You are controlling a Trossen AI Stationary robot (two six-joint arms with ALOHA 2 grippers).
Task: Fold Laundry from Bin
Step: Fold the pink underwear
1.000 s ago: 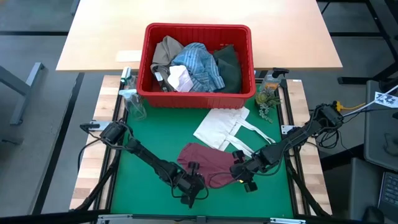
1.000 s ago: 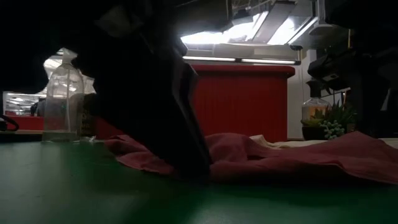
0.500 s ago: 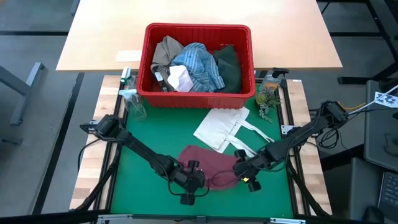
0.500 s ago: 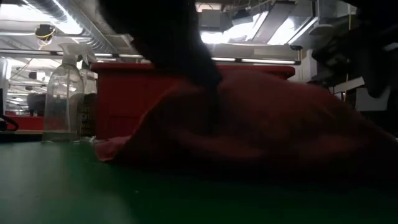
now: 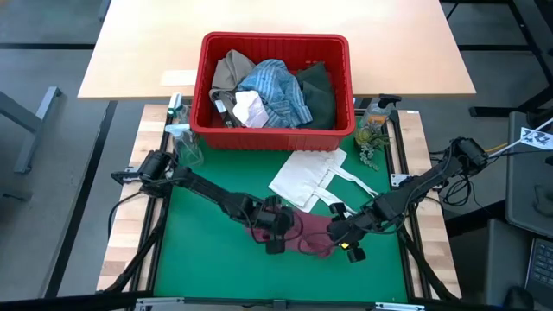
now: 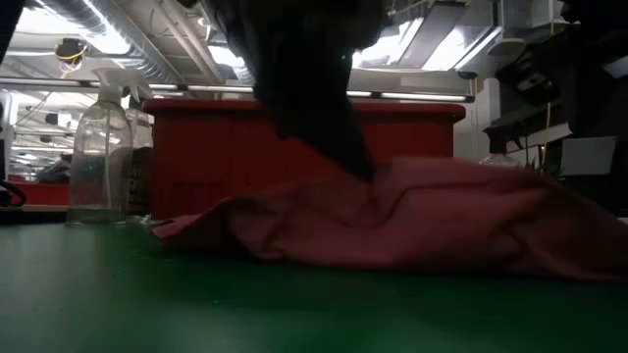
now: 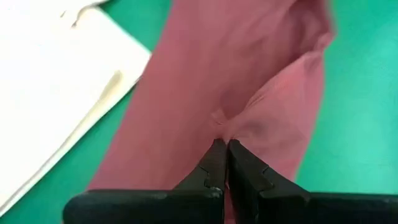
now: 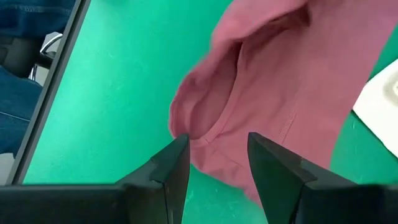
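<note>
While my left gripper is now pressed together on a fold of the small maroon cloth, it has carried that edge toward the bin, folding the cloth over. My right gripper stays spread beside the cloth, holding nothing. I judge the first fold is half done.

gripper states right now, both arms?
Left gripper: shut, pinching a fold of the small maroon cloth.
Right gripper: open, at the cloth's edge, holding nothing.
</note>
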